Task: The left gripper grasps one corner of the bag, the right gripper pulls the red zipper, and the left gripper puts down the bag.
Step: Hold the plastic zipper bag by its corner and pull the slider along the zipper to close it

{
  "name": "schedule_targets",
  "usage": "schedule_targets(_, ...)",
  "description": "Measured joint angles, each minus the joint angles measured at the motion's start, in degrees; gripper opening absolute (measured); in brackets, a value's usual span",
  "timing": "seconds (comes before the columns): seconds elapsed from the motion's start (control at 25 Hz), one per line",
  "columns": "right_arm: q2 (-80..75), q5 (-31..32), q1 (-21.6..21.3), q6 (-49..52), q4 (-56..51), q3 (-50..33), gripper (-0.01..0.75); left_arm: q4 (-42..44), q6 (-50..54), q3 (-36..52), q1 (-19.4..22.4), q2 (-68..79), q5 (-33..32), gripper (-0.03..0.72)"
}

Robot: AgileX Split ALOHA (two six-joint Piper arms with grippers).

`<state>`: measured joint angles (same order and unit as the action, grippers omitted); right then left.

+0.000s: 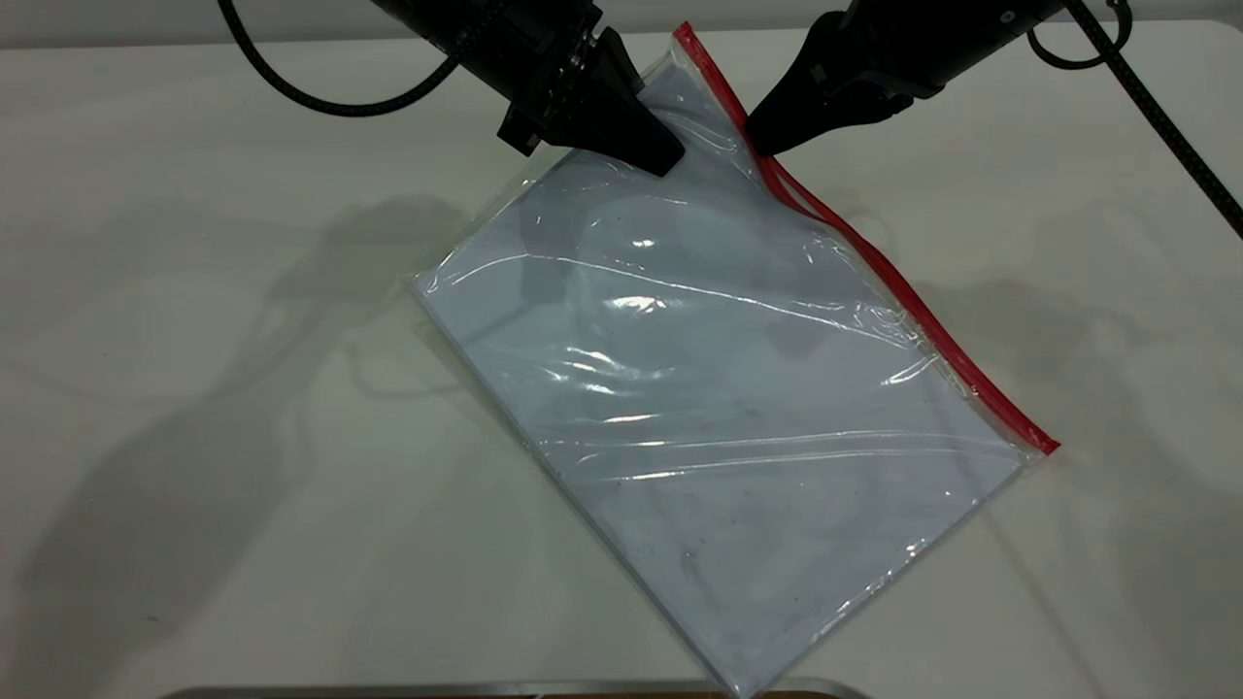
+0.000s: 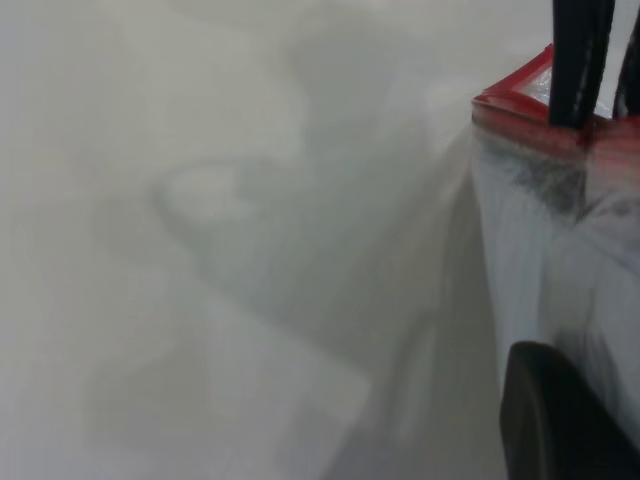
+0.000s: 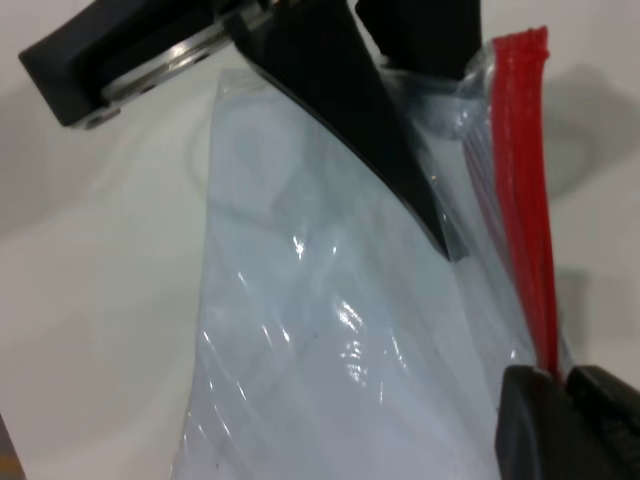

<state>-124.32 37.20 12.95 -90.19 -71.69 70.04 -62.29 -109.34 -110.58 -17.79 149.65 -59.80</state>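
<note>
The bag, a clear pouch with pale sheets inside, lies slanted on the white table with its far end raised. The red zipper runs along its right long edge. My left gripper is shut on the bag just inside the far corner of the bag. One of its fingers presses the plastic. My right gripper is shut on the red zipper a little below that corner. In the right wrist view the red zipper runs down between the closed jaws of the right gripper.
The white table spreads out on both sides of the bag. A metal-rimmed edge lies at the near side under the bag's near corner. Black cables hang behind the arms.
</note>
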Motion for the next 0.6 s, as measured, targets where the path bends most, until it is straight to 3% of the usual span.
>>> schedule_targets(0.6, 0.0, -1.5, 0.1, 7.3, 9.0, 0.1, 0.029, -0.1, 0.0, 0.0, -0.1, 0.0, 0.0, 0.053)
